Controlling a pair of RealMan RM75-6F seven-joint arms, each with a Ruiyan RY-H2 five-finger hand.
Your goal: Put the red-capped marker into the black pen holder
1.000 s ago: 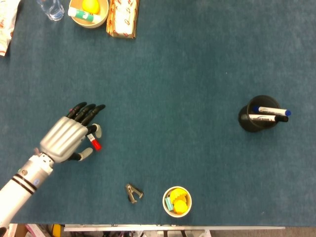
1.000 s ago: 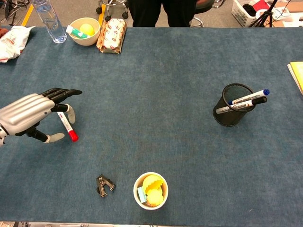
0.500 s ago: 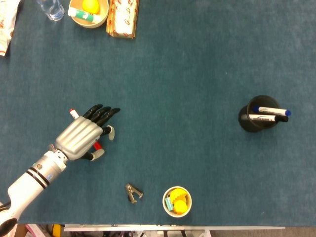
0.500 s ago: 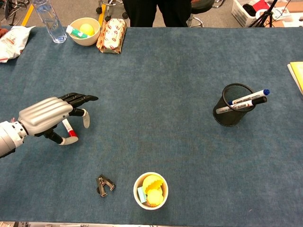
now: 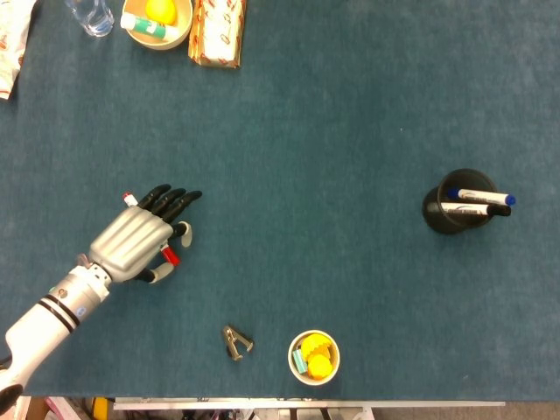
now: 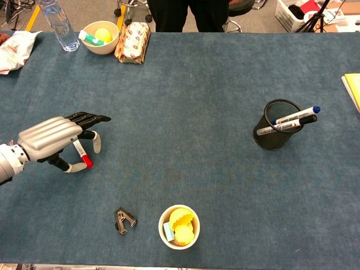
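The red-capped marker (image 6: 82, 156) lies on the blue table mat at the left, its red cap (image 5: 171, 256) pointing toward the front edge. My left hand (image 5: 136, 241) is spread over it with three fingers stretched out, hiding most of the barrel; the marker's far tip (image 5: 129, 199) shows past the knuckles. In the chest view the left hand (image 6: 49, 138) has its thumb on one side of the marker and a fingertip on the other, with no firm grip visible. The black mesh pen holder (image 5: 455, 212) (image 6: 274, 126) stands far to the right with two markers in it. My right hand is out of sight.
A staple remover (image 5: 236, 342) and a cup of yellow items (image 5: 314, 357) sit near the front edge. A bowl (image 6: 99, 36), a snack packet (image 6: 132, 41) and a water bottle (image 6: 59, 23) stand at the back left. A yellow pad (image 6: 353, 87) lies at the right edge.
My left hand slid right over the marker, then drew back slightly left. The marker has stayed in about the same place on the mat.
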